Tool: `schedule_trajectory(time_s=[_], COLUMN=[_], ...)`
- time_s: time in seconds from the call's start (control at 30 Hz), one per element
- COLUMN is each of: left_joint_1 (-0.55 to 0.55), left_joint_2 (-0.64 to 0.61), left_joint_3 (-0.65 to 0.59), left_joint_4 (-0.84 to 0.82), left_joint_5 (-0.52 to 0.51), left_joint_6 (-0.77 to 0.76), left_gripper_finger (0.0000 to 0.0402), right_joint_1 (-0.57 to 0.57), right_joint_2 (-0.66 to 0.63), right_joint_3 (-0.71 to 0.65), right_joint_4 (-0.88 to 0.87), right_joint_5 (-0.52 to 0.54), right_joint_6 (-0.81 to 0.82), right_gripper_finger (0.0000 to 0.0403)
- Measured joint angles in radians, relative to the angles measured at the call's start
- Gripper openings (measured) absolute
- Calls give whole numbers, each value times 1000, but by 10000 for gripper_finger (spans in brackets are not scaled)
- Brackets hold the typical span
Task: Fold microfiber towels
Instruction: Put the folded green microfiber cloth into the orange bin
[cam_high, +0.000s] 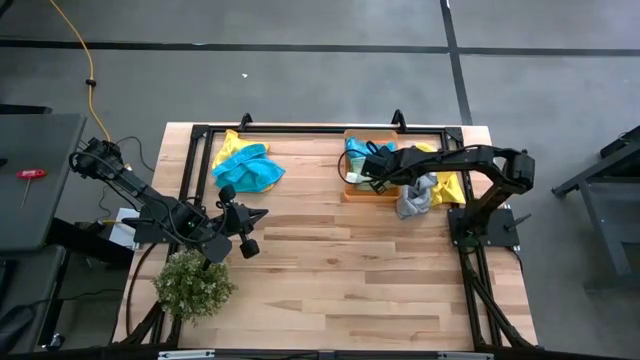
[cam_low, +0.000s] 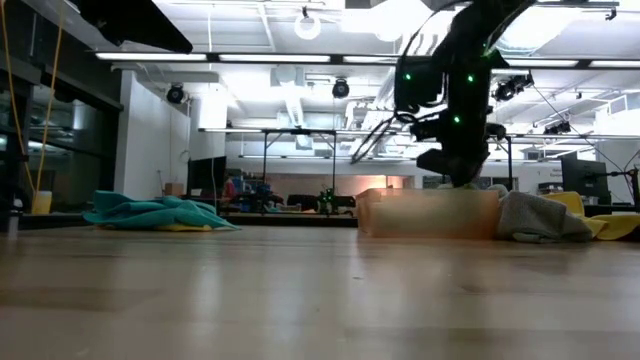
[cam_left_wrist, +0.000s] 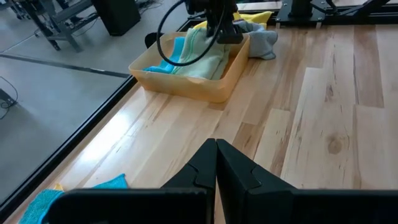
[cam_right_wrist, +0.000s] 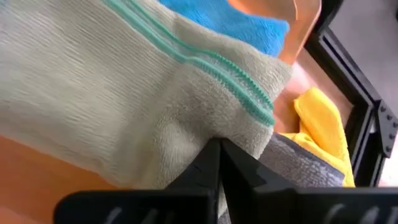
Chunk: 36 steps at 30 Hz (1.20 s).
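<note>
The right gripper (cam_right_wrist: 219, 144) was down inside the orange bin (cam_left_wrist: 186, 87), and its two fingers were pinched together on a fold of the light green towel (cam_right_wrist: 93, 87). The towel lay right at the fingertips, so there was no gap left to cross. From the pinch the towel spread away from the gripper, with its green stitched edge running slantwise across the cloth. A blue towel (cam_right_wrist: 230, 22) lay just past it in the bin. A grey towel (cam_high: 415, 196) lay just outside the bin, and a yellow towel (cam_high: 448, 184) lay next to that on the table (cam_high: 350, 270).

The bin sat at the far side of the table, on the right arm's side. The open wood in the middle of the table was toward the near side from the bin. So the next move was likely a lift up over the bin wall and then a pull toward that open wood.

The left gripper (cam_left_wrist: 216, 163) waited with its fingers pressed together on nothing, near the plant (cam_high: 192, 283). It was well apart from the bin, so the right arm was much nearer. A second heap of blue and yellow towels (cam_high: 245, 165) lay at the far left of the table.
</note>
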Motion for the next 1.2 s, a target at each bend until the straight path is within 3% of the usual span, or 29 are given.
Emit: schedule_trajectory(time_s=[0.27, 0.43, 0.53, 0.73, 0.83, 1.03, 1.2], left_joint_1=[0, 0, 0, 0, 0, 0, 0], left_joint_2=[0, 0, 0, 0, 0, 0, 0], left_joint_3=[0, 0, 0, 0, 0, 0, 0], left_joint_4=[0, 1, 0, 0, 0, 0, 0], left_joint_5=[-3, -3, -3, -3, -3, -3, -3], left_joint_6=[0, 0, 0, 0, 0, 0, 0], left_gripper_finger=[0, 0, 0, 0, 0, 0, 0], right_joint_1=[-22, -4, 10, 41, 50, 22, -15], right_joint_2=[-3, -72, -102, -60, 14, 140, 180], right_joint_3=[-24, 73, 126, 134, 133, 160, 189], right_joint_4=[15, -30, -8, 164, 213, 179, 183], right_joint_5=[-44, 52, -10, -275, -331, -314, -286], right_joint_6=[-21, -31, -80, -254, -368, -666, -809], right_gripper_finger=[1, 1, 0, 0, 0, 0, 0])
